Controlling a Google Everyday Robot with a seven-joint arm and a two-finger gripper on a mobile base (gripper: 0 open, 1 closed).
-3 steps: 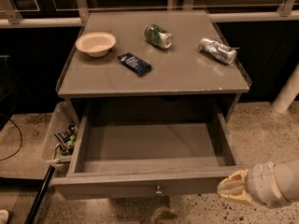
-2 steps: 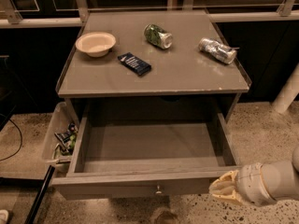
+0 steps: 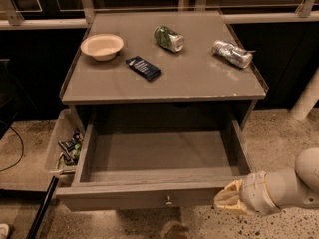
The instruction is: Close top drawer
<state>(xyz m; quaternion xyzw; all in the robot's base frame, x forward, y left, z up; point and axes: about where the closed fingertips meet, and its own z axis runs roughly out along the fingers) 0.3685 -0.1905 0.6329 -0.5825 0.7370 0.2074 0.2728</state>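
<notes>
Fingers [image 3: 228, 198]: cream, drawn narrow, holding nothing; white-armed gripper [image 3: 223, 201] sat low right, by the drawer front's right end.
Change: gripper had crept left toward that front; drawer unmoved, so the push likely hadn't begun.
Task thing: wide, shallow grey wooden top drawer [image 3: 149, 197], pulled out beneath the grey bench [image 3: 164, 83].
Heading: front faced the camera; long axis ran left-right.

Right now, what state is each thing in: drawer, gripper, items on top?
top drawer: pulled open, nothing visible inside
gripper: by the drawer front's right end, contact unclear
bowl: upright
green can: on its side
silver can: on its side, crumpled
blue packet: lying flat
</notes>
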